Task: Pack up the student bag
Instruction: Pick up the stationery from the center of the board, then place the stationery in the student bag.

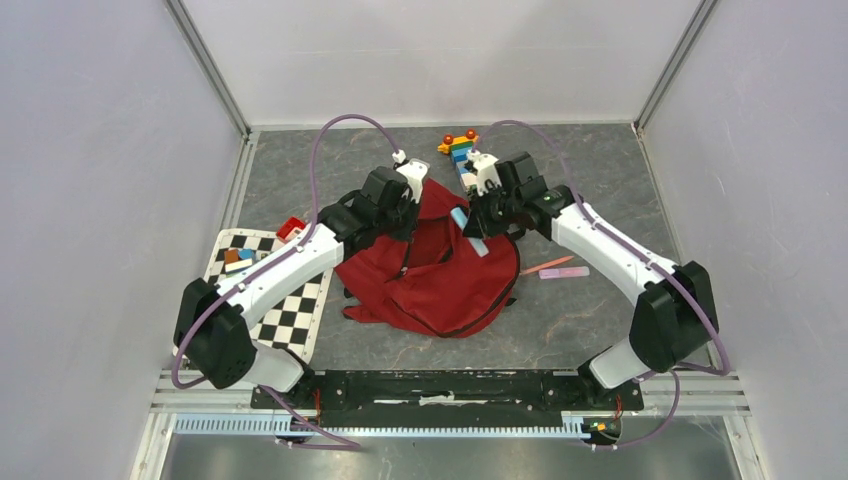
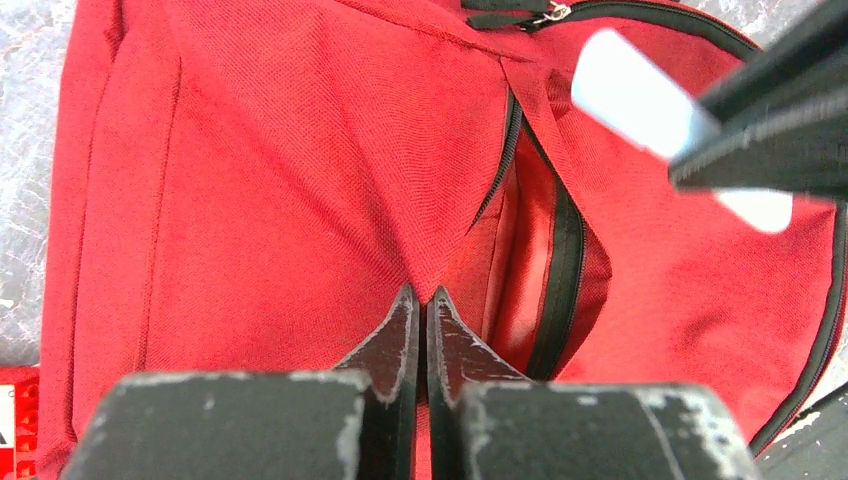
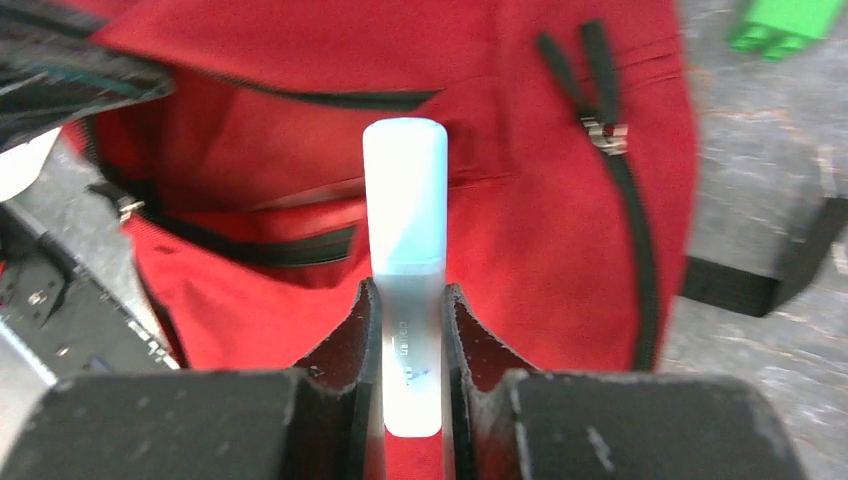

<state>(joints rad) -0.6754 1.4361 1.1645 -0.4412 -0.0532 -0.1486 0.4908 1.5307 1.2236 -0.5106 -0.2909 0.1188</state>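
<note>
Both arms reach in over the student bag (image 1: 440,290), which lies slumped mid-table on the grey table top (image 1: 600,180), between the two arms. Left gripper (image 2: 421,292): fingers pressed together, tips pinching a raised fold of the red fabric right at the edge of an open black zipper; the fabric tents up to the tips. The pocket mouth gapes just right of the tips in the left wrist view. Right gripper (image 3: 410,295): clamped on a pale blue stick (image 3: 404,190), rounded end pointing away from the wrist, held over the red fabric just right of the bag's opening; can't tell if the stick touches the fabric. Left wrist view shows the same stick at upper right, in the other gripper's dark fingers. Rest of table: checkerboard mat (image 1: 290,315) left of the bag with a few coloured blocks (image 1: 238,260) on it, small red box (image 1: 291,228) at the mat's far corner, toy block stack (image 1: 460,150) beyond the right gripper, orange pen (image 1: 548,265) and lilac bar (image 1: 563,272) side by side near the bag's right edge. Green block (image 3: 785,20) sits top right in the right wrist view, off the bag.
</note>
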